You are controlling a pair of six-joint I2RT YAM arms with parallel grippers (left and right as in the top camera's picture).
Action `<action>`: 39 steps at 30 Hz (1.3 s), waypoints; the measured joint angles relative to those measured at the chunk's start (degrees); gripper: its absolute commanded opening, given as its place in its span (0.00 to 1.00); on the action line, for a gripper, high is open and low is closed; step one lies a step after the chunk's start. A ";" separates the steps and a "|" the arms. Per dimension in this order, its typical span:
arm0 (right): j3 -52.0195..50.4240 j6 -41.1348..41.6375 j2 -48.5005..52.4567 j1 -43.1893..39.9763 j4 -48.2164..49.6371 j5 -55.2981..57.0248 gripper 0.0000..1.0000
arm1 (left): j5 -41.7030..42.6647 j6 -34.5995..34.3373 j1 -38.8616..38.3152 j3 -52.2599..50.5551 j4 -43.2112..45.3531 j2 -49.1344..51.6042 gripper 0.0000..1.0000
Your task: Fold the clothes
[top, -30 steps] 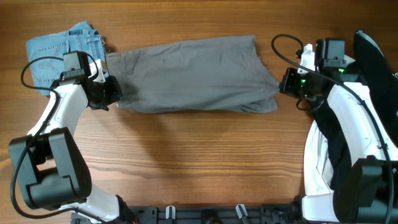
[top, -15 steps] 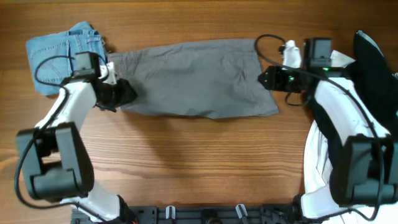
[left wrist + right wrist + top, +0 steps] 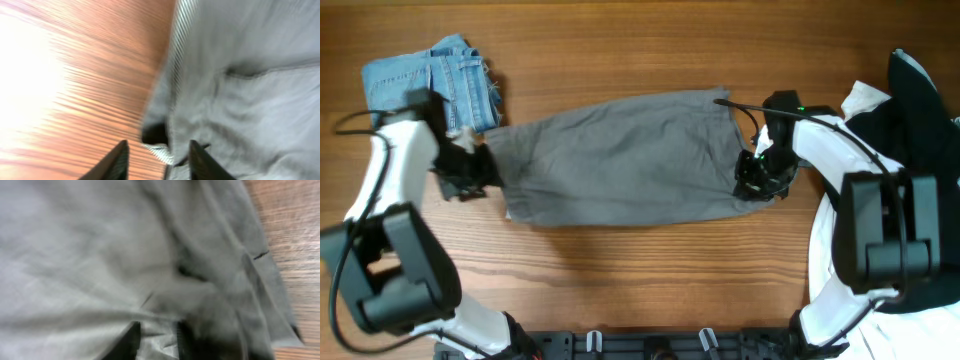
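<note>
I see the grey shorts lying flat across the middle of the table, long side running left to right. The folded denim shorts lie just beyond their left end. The left gripper stands moderately open at the left edge, its fingers either side of a ribbed corner of the cloth, not clamping it. The right gripper sits at the lower right corner, jaws narrow with grey cloth between them; I cannot tell whether they pinch it. Both wrist views are blurred.

Wooden table bears grey shorts (denim shorts beside).
</note>
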 measured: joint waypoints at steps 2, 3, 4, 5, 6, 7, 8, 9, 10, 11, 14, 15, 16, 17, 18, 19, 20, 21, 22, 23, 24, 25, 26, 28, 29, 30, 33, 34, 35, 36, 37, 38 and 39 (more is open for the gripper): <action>0.02 -4.44 -4.20 -0.33 0.76 -1.53 0.49 | -0.98 -0.11 1.05 3.91 -2.45 -1.79 0.69; 0.09 -6.67 -8.39 -0.44 2.99 -3.58 0.51 | -0.79 -0.17 0.96 6.21 -2.78 -2.86 0.57; 0.15 -8.09 -11.74 -0.44 5.42 -5.20 0.47 | -0.44 -0.22 0.70 7.58 -2.47 -3.78 0.33; 0.33 -9.25 -14.97 -0.46 8.66 -6.86 0.43 | 0.74 -0.46 0.37 8.52 -1.36 -4.59 0.12; 0.52 -9.70 -17.51 -0.46 12.83 -8.41 0.41 | 2.58 -0.33 -0.13 8.98 1.03 -5.29 0.04; 0.76 -9.97 -19.17 -0.42 16.28 -9.49 0.40 | 4.20 -0.26 -0.87 9.27 3.10 -5.60 0.04; 1.09 -9.99 -20.13 -0.39 20.65 -10.54 0.37 | 5.70 -0.11 -2.23 9.25 6.03 -5.66 0.04; 1.22 -9.90 -20.13 -0.26 23.02 -11.06 0.36 | 6.60 0.70 -3.89 8.92 9.16 -5.53 0.04; 1.22 -9.51 -18.86 0.15 26.67 -11.47 0.35 | 7.72 1.73 -6.80 8.13 12.72 -5.01 0.04; 1.22 -9.14 -17.38 0.61 28.30 -11.74 0.35 | 8.15 2.19 -8.39 7.45 14.71 -4.44 0.04; 1.22 -7.78 -6.95 3.15 32.94 -12.33 0.30 | 8.17 3.21 -13.18 5.60 21.49 1.86 0.26; 1.20 -6.97 -2.08 3.76 33.99 -12.44 0.26 | 7.45 3.23 -13.84 5.18 22.36 4.50 0.50; 1.20 -5.09 1.99 3.82 34.82 -12.28 0.25 | 6.82 3.48 -13.92 4.79 23.12 6.93 0.50; 1.20 -2.97 4.92 3.69 35.10 -11.45 0.25 | 6.14 3.63 -13.68 4.68 24.13 9.11 0.50; 1.20 -0.15 7.87 3.39 35.06 -10.47 0.25 | 5.68 3.63 -13.20 4.66 24.76 10.75 0.50; 1.75 2.64 8.33 2.56 35.10 -9.66 0.26 | 5.40 3.63 -12.13 4.55 25.24 12.33 0.52; 1.95 4.81 8.33 1.92 34.67 -8.92 0.28 | 5.14 3.65 -11.61 4.50 25.31 12.66 0.54; 2.21 6.25 8.26 1.68 33.92 -8.24 0.30 | 4.98 3.61 -9.09 4.50 24.48 12.87 0.57; 2.38 6.60 8.04 1.53 32.92 -7.69 0.33 | 5.01 3.65 -7.63 4.81 22.86 12.70 0.62; 2.47 6.38 6.99 0.70 30.18 -5.73 0.33 | 5.75 3.65 -4.83 6.23 17.84 12.55 0.63; 2.40 5.68 6.16 -0.35 28.26 -4.63 0.35 | 6.43 3.80 -3.21 7.10 15.91 12.15 0.65; 2.25 4.37 5.07 -1.57 26.23 -3.74 0.36 | 7.82 3.76 -1.64 8.48 12.50 11.74 0.66; 1.90 2.03 2.91 -3.26 24.09 -3.43 0.38 | 9.31 3.72 -0.26 9.42 10.36 10.95 0.72; 1.86 -2.75 -2.67 -5.16 21.66 -4.44 0.41 | 12.20 3.65 2.16 10.78 7.13 7.17 0.80; 1.86 -4.98 -5.95 -4.66 20.55 -5.35 0.41 | 13.18 3.93 2.45 11.28 5.35 5.20 0.82; 1.95 -6.51 -8.28 -3.48 19.39 -5.86 0.41 | 13.66 3.96 2.43 11.41 4.79 4.28 0.83; 1.95 -8.26 -11.13 2.95 15.76 -7.43 0.36 | 14.84 4.96 1.68 10.78 4.26 3.48 0.86; 1.51 -7.67 -10.34 5.01 15.47 -7.23 0.34 | 14.93 5.46 1.33 9.75 4.48 3.48 0.87; 0.42 -6.49 -8.72 6.88 15.37 -6.60 0.34 | 15.02 6.43 0.66 7.80 4.90 3.50 0.88; -0.37 -5.40 -7.19 7.72 15.41 -5.77 0.33 | 15.04 7.02 0.22 6.51 5.35 3.74 0.89; -1.07 -4.57 -5.25 8.20 15.50 -5.20 0.32 | 15.10 7.54 -0.26 5.01 6.51 3.91 0.90; -1.62 -3.74 -2.45 8.39 15.61 -4.57 0.30 | 15.26 7.96 -0.76 2.93 8.17 4.22 0.91; -1.97 -3.23 0.39 8.39 15.91 -4.17 0.30 | 15.43 8.44 -1.09 0.74 9.73 4.72 0.91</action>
